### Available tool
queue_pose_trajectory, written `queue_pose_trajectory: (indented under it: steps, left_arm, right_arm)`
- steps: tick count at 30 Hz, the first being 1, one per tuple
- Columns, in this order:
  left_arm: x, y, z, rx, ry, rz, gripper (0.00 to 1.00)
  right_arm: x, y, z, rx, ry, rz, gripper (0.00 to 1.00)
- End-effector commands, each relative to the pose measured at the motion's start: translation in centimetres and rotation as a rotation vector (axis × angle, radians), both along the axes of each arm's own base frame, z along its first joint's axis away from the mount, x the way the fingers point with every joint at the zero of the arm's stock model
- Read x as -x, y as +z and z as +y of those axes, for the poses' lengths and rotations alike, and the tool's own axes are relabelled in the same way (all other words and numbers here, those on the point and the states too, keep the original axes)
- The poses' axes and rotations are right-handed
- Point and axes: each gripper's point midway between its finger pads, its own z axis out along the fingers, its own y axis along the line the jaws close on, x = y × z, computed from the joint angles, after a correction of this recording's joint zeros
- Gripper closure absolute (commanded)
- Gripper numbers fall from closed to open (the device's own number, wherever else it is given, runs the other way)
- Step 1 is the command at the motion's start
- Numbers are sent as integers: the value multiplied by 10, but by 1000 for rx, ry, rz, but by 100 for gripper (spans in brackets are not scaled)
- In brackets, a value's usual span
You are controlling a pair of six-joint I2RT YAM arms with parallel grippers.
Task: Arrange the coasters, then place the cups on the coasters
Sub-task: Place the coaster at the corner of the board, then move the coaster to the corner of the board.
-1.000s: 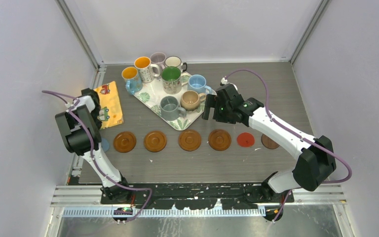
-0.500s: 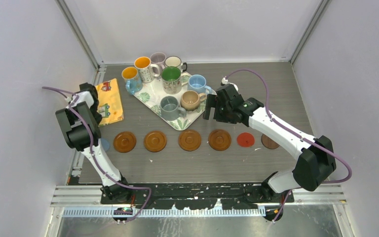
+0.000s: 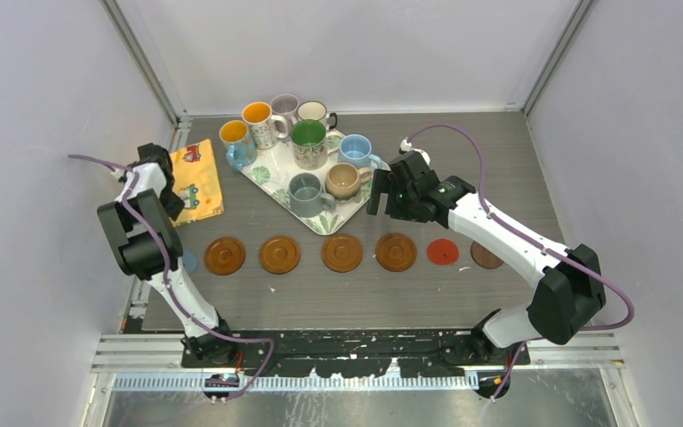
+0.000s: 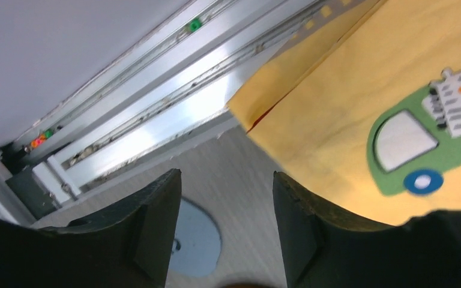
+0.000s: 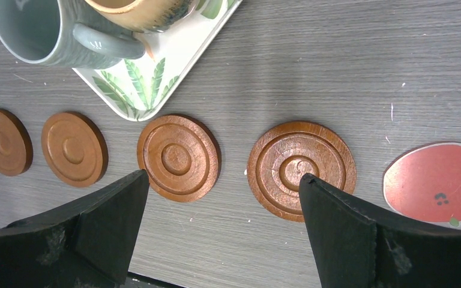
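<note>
Several coasters lie in a row on the table: four ringed wooden ones (image 3: 342, 253) (image 5: 178, 158), a thin red one (image 3: 443, 252) (image 5: 437, 183), a dark brown one (image 3: 486, 256) and a pale blue disc (image 3: 188, 261) (image 4: 198, 240) half hidden by the left arm. Several cups stand on or beside the leaf-patterned tray (image 3: 271, 169), the grey cup (image 3: 305, 193) (image 5: 30, 30) and tan cup (image 3: 344, 180) nearest. My left gripper (image 3: 174, 206) (image 4: 225, 174) hangs open and empty over bare table by the cloth. My right gripper (image 3: 375, 196) (image 5: 222, 177) is wide open above the wooden coasters, right of the tan cup.
A yellow cloth with cars (image 3: 197, 182) (image 4: 336, 120) lies at the far left, next to the metal side rail (image 4: 156, 108). An orange-inside blue cup (image 3: 234, 135) stands off the tray's left corner. Grey walls close in the table on three sides.
My left gripper has drawn back from the blue disc toward the far left along the cloth, and its jaws have spread wider. The right arm has hardly moved.
</note>
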Motion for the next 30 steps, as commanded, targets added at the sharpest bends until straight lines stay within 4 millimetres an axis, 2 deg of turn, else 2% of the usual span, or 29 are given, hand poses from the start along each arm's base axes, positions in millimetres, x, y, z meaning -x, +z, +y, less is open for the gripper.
queue_pose_trajectory:
  steps: [1, 4, 7, 12, 25, 30]
  left_arm:
    - [27, 41, -8, -46, 71, -81, 39]
    - [47, 41, -20, -28, 111, -104, 34]
    - [69, 31, -35, 2, 141, -106, 32]
    - [98, 27, -40, -21, 177, -77, 29]
    - [103, -8, -31, -9, 176, 3, 26]
    - [105, -15, -28, -14, 182, 42, 26]
  right_arm:
    - [-1, 19, 1, -20, 11, -55, 0]
    - [2, 18, 2, -27, 24, -49, 0]
    - [5, 17, 5, -43, 38, -37, 0]
    - [11, 17, 9, -70, 60, -25, 0]
    - [12, 9, 13, -74, 70, -3, 0]
    - [12, 5, 13, -68, 71, 6, 0]
